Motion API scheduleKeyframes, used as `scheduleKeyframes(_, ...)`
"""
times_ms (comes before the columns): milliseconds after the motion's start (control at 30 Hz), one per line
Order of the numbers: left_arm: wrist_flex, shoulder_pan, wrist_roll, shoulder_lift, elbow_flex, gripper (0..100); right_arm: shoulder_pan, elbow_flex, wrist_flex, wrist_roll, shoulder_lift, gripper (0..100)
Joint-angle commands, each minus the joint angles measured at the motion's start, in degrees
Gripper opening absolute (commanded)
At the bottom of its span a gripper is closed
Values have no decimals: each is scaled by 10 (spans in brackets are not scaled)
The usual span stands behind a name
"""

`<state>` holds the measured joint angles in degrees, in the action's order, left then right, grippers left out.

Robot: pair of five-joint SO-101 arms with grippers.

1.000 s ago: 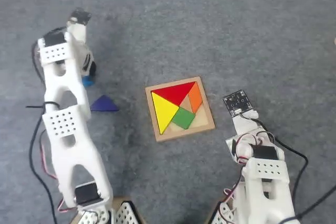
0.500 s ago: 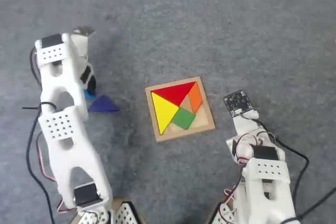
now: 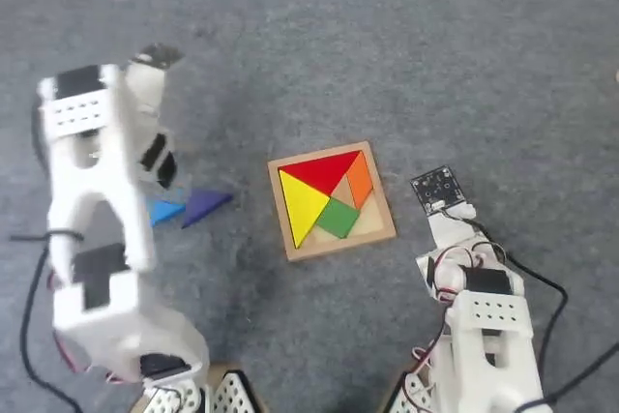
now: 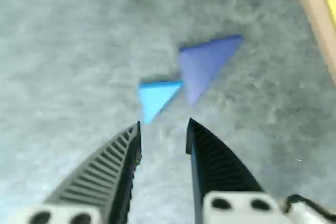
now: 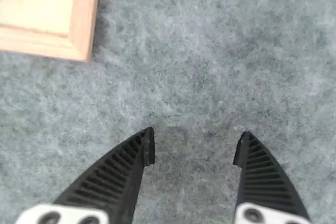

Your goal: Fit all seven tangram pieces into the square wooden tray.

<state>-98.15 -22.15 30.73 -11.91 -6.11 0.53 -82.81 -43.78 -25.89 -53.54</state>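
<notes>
**Two loose triangles wait at the left hand's fingertips**

Grey felt covers the counter [image 3: 435, 65] from edge to edge. On it stand the left arm [image 3: 97, 191], tall and raised, and the right arm [image 3: 484, 316], folded low.

The wooden tray [image 3: 344, 247] lies between the arms, nearer the right hand [image 5: 196, 134], whose wrist view has one tray corner just ahead of its fingertips. That hand is spread wide, holds nothing and hangs over bare felt.

Four pieces sit in the tray. The red triangle [image 3: 324, 171] and the yellow triangle [image 3: 300, 205] are the big ones, and the green square [image 3: 338, 217] and the orange piece [image 3: 360, 181] are smaller. Bare wood shows between them and along the side closest to the right hand, so the puzzle looks a little over half done.

The left hand [image 4: 164, 124] is parted by a narrow gap and grips nothing. The light blue triangle [image 4: 157, 95] lies on the felt right in front of its tips. The purple triangle [image 4: 205, 64] is just beyond, and the two meet, or nearly meet, at a corner.

The step in hand seems to be picking up one of these two, most likely the blue one. Next, the left hand should come down with a finger on either side of that triangle. It has to close on the flat piece without nudging its purple neighbour, then carry it towards the tray's open wood.
</notes>
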Motion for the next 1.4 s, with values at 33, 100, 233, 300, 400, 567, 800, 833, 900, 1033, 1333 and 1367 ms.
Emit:
scheduleKeyframes(33, -15, -36, 127, 85, 40, 188, -1, 2, 4, -3, -15, 253)
scheduleKeyframes(100, -11, -42, 175, 77, 74, 225, 0, 2, 3, -3, -15, 253)
scheduleKeyframes(233, 75, -45, 193, 47, 127, 235, 0, 5, -12, -4, -15, 253)
scheduleKeyframes(300, 143, -51, 178, 25, 151, 236, 0, 5, -12, -5, -15, 253)
scheduleKeyframes(400, 209, -52, 185, -6, 173, 239, 0, 5, -7, -6, -15, 253)
scheduleKeyframes(567, 292, -54, 205, -63, 171, 239, 0, 5, -7, -23, -15, 253)
scheduleKeyframes(800, 324, -54, 278, -95, 171, 239, -1, 5, -7, -23, -15, 253)
scheduleKeyframes(833, 324, -55, 283, -95, 171, 239, -1, 5, -7, -23, -15, 253)
scheduleKeyframes(900, 323, -55, 287, -95, 171, 239, -1, 5, -7, -23, -15, 253)
scheduleKeyframes(1033, 292, -52, 287, -94, 171, 237, -1, 4, -7, -22, -15, 253)
scheduleKeyframes(1333, 172, -54, 213, -23, 124, 237, 0, 2, -6, -21, -15, 253)
scheduleKeyframes(1367, 153, -53, 213, -11, 119, 237, 0, 2, -6, -21, -15, 253)
